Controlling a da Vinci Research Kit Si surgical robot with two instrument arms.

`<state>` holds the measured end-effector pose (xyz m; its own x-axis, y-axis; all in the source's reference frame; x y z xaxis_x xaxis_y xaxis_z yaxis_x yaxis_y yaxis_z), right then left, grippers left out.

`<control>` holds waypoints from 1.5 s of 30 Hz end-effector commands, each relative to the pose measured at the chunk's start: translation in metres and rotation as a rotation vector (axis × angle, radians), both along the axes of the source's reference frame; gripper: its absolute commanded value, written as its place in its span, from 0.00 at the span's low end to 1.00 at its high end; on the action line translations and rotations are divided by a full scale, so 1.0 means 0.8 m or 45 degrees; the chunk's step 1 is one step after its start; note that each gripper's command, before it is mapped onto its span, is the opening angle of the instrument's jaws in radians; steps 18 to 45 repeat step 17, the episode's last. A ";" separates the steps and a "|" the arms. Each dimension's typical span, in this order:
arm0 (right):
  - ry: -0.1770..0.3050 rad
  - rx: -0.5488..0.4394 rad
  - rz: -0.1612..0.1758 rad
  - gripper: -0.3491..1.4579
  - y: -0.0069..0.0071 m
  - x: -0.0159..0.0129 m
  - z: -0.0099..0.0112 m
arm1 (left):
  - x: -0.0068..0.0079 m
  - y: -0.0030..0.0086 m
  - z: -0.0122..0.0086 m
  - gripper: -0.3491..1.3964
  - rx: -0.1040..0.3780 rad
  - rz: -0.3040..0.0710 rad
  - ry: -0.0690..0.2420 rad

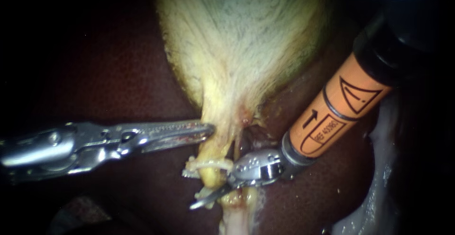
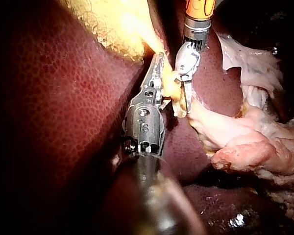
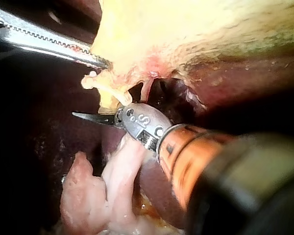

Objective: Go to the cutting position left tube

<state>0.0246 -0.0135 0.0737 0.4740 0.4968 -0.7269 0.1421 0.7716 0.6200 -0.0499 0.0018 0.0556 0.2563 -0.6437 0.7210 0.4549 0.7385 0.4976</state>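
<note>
The pale yellow gallbladder (image 1: pixel 241 40) narrows downward into a short yellow tube (image 1: pixel 213 176) with a whitish strand (image 1: pixel 208 163) across it. My left instrument (image 1: pixel 206 130) comes in level from the left. Its jaws are shut on the edge of the gallbladder's neck, just above the tube. My right instrument (image 1: pixel 204 200), on an orange shaft (image 1: pixel 332 116), reaches in from the upper right; its thin tip lies against the tube's lower end. In the left wrist view that tip (image 2: pixel 186 105) runs along the tube (image 2: pixel 171 90). In the right wrist view the tip (image 3: pixel 85 116) sits just under the tube (image 3: pixel 108 100).
Dark red liver (image 1: pixel 118 74) surrounds the gallbladder on both sides. Pale, loose fatty tissue (image 2: pixel 245 142) lies beyond the tube, beside my right instrument. A dark hollow (image 1: pixel 251 133) opens just right of the gallbladder's neck.
</note>
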 end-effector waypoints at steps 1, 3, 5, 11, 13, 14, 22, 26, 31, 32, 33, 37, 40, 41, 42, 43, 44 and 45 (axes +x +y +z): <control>-0.006 0.011 0.002 0.90 0.0000 -0.0001 -0.0001 | 0.0001 0.0001 0.0001 0.17 0.000 0.001 0.000; -0.009 0.017 0.004 0.90 0.0000 -0.0002 0.0000 | 0.0001 0.0001 0.0002 0.17 0.000 0.001 0.000; -0.012 0.024 0.006 0.90 0.0000 -0.0002 0.0000 | 0.0001 0.0002 0.0003 0.17 0.000 0.001 0.000; -0.029 0.063 0.020 0.90 0.0000 -0.0002 -0.0001 | 0.0000 0.0001 0.0003 0.17 -0.001 0.001 0.000; -0.031 0.069 0.022 0.89 0.0000 -0.0003 -0.0001 | 0.0000 0.0001 0.0004 0.17 -0.001 0.001 0.000; -0.034 0.075 0.024 0.89 0.0000 -0.0003 0.0000 | -0.0001 0.0001 0.0004 0.17 -0.001 0.001 0.000; -0.033 0.075 0.023 0.89 0.0000 -0.0005 0.0000 | -0.0001 0.0002 0.0006 0.17 -0.001 0.000 0.000; -0.033 0.075 0.023 0.89 0.0000 -0.0005 0.0000 | -0.0001 0.0002 0.0006 0.17 -0.001 0.000 0.000; -0.033 0.075 0.023 0.89 0.0000 -0.0005 0.0000 | -0.0001 0.0002 0.0006 0.17 -0.001 0.000 0.000; -0.033 0.075 0.023 0.89 0.0000 -0.0005 0.0000 | -0.0001 0.0002 0.0006 0.17 -0.001 0.000 0.000; -0.033 0.075 0.023 0.89 0.0000 -0.0005 0.0000 | -0.0001 0.0002 0.0006 0.17 -0.001 0.000 0.000; -0.033 0.075 0.023 0.89 0.0000 -0.0005 0.0000 | -0.0001 0.0002 0.0006 0.17 -0.001 0.000 0.000; -0.033 0.075 0.023 0.89 0.0000 -0.0005 0.0000 | -0.0001 0.0002 0.0006 0.17 -0.001 0.000 0.000; -0.033 0.075 0.023 0.89 0.0000 -0.0005 0.0000 | -0.0001 0.0002 0.0006 0.17 -0.001 0.000 0.000; -0.033 0.075 0.023 0.89 0.0000 -0.0005 0.0000 | -0.0001 0.0002 0.0006 0.17 -0.001 0.000 0.000; -0.033 0.075 0.023 0.89 0.0000 -0.0005 0.0000 | -0.0001 0.0002 0.0006 0.17 -0.001 0.000 0.000; -0.033 0.075 0.023 0.89 0.0000 -0.0005 0.0000 | -0.0001 0.0002 0.0006 0.17 -0.001 0.000 0.000; -0.033 0.075 0.023 0.89 0.0000 -0.0005 0.0000 | -0.0001 0.0002 0.0006 0.17 -0.001 0.000 0.000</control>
